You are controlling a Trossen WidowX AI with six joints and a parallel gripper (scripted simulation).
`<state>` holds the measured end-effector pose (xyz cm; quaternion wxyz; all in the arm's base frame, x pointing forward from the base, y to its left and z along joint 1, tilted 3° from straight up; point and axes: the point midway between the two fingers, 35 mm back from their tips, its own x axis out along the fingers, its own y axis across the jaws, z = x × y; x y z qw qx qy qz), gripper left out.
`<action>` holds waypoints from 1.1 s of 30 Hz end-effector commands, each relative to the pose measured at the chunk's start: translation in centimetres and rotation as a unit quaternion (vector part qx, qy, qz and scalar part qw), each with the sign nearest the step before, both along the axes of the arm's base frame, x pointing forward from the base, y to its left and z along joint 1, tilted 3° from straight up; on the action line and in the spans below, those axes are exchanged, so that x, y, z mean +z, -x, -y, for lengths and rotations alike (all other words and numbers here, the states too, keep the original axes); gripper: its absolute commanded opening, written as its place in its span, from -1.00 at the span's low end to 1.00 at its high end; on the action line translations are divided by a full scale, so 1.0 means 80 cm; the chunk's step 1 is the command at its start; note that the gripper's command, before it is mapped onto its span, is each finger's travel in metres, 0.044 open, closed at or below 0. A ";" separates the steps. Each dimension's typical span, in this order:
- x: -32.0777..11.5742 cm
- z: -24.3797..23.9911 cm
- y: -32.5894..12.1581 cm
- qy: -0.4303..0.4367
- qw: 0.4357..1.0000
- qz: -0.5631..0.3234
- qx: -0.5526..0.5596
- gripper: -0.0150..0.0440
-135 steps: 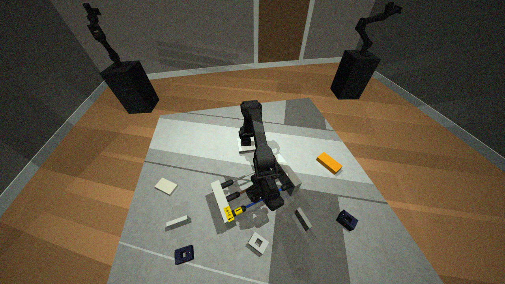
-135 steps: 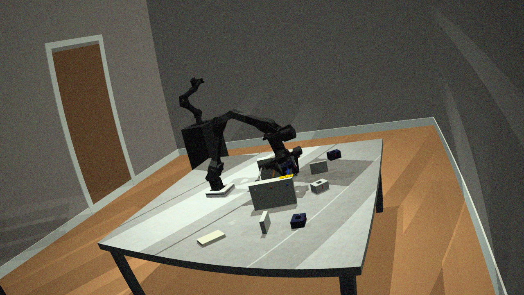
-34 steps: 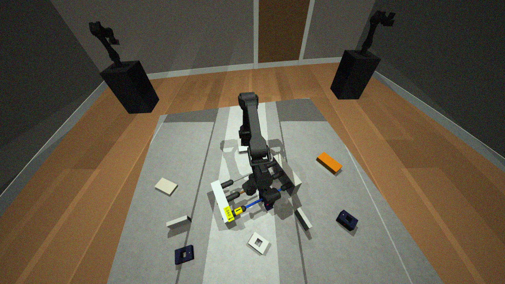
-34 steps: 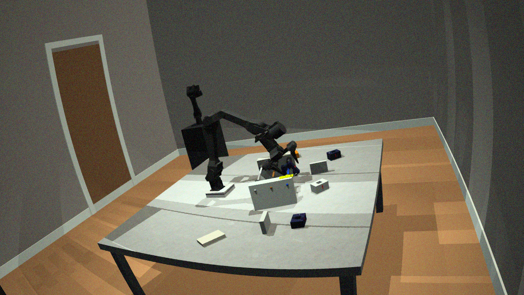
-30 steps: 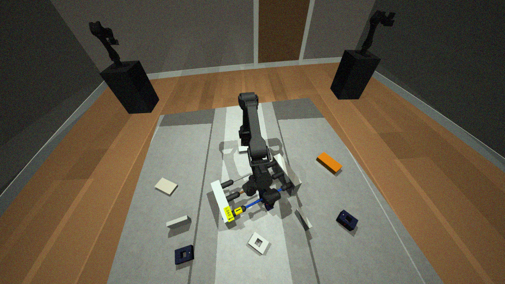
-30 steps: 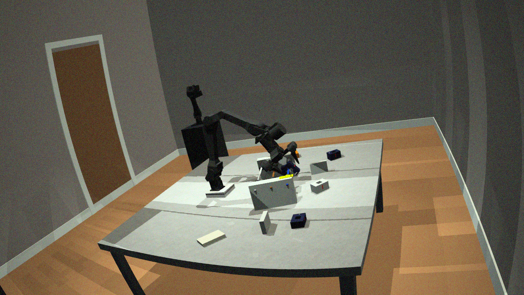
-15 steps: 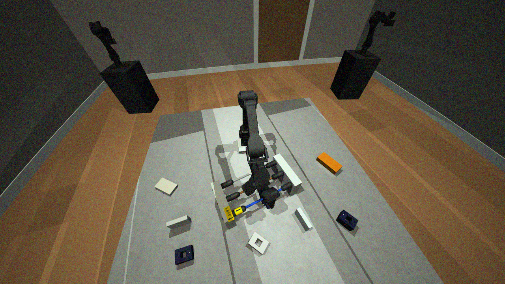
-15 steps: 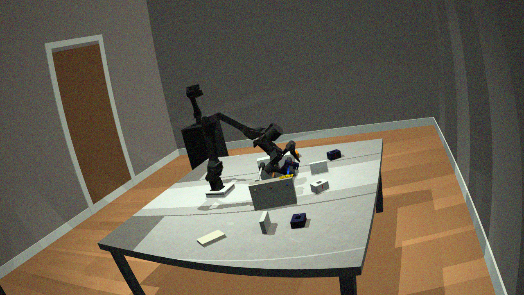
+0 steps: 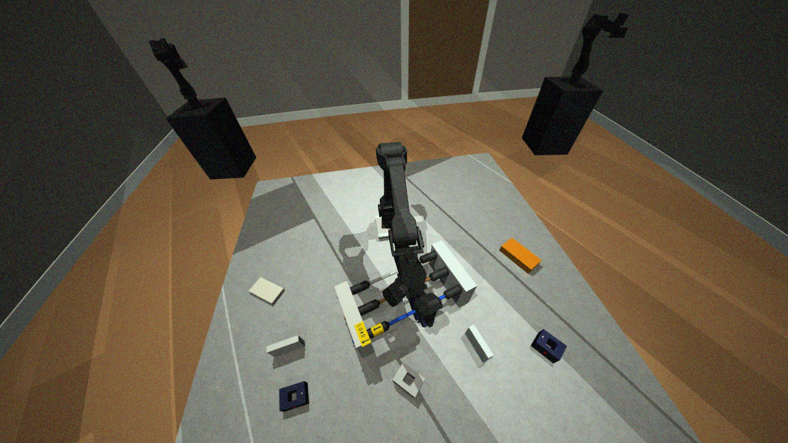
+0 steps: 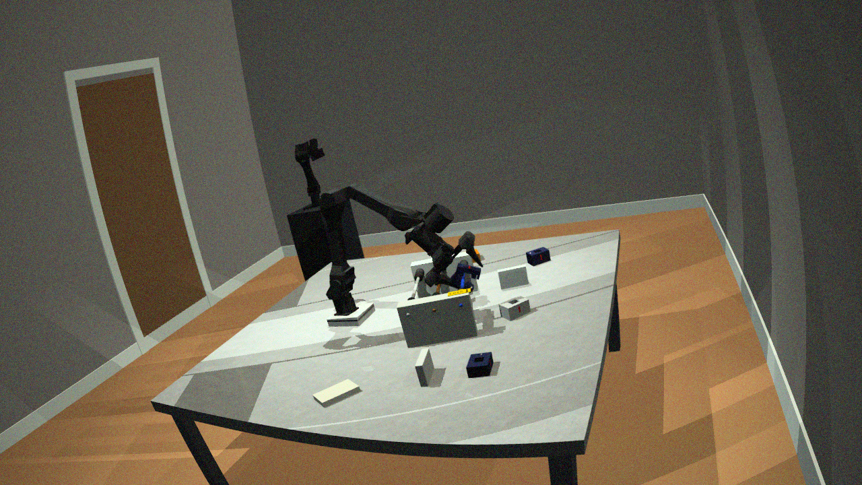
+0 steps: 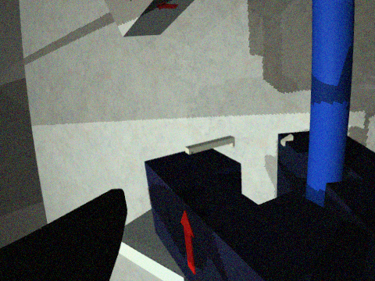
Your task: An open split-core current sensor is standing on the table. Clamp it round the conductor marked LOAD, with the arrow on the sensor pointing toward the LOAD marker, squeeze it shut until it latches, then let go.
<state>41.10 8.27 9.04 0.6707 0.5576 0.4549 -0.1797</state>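
The dark blue split-core sensor sits round the blue conductor, which runs to the yellow LOAD marker at the left end block. In the wrist view the sensor has a red arrow lying along the blue conductor, which passes into its body. The LOAD marker is not in that view. My gripper is open, with its fingers spread on either side of the sensor and apart from it. One black finger shows at the lower left. In the exterior view the gripper hangs over the sensor.
Two more conductors span the white end blocks. Around them lie a white sensor-like block, two navy blocks, an orange block, a cream plate and two white bars.
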 end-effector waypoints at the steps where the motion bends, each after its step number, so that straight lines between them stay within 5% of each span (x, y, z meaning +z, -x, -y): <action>1: 0.001 -0.008 -0.012 -0.006 1.000 0.010 0.001 1.00; 33: 0.009 -0.009 -0.016 -0.006 1.000 0.010 0.001 1.00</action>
